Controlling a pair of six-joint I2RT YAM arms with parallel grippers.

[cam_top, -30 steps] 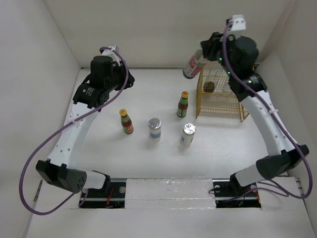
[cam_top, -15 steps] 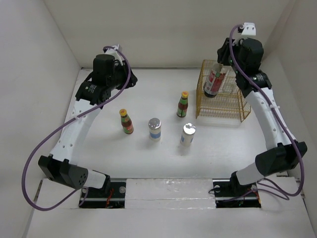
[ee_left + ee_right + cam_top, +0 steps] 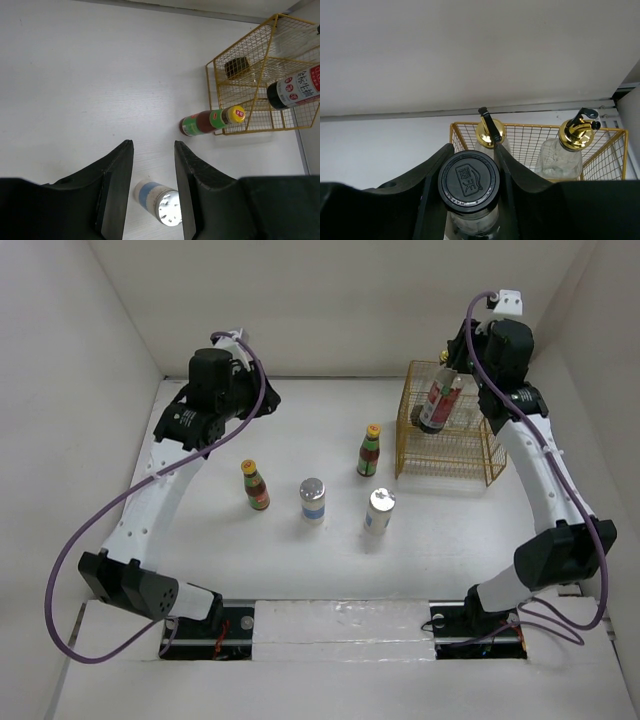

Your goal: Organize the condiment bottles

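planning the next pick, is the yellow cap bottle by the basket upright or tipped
Upright: the yellow-capped bottle stands on its base on the table, cap up, just outside the yellow wire basket.

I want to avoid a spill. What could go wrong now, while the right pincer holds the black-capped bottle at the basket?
1. The right pincer grips the black-capped bottle only near its cap, so it may swing or slip.
2. It looks tilted in the top view; released so, it may topple in the basket.
3. A gold-spout bottle stands close to it and could be knocked.
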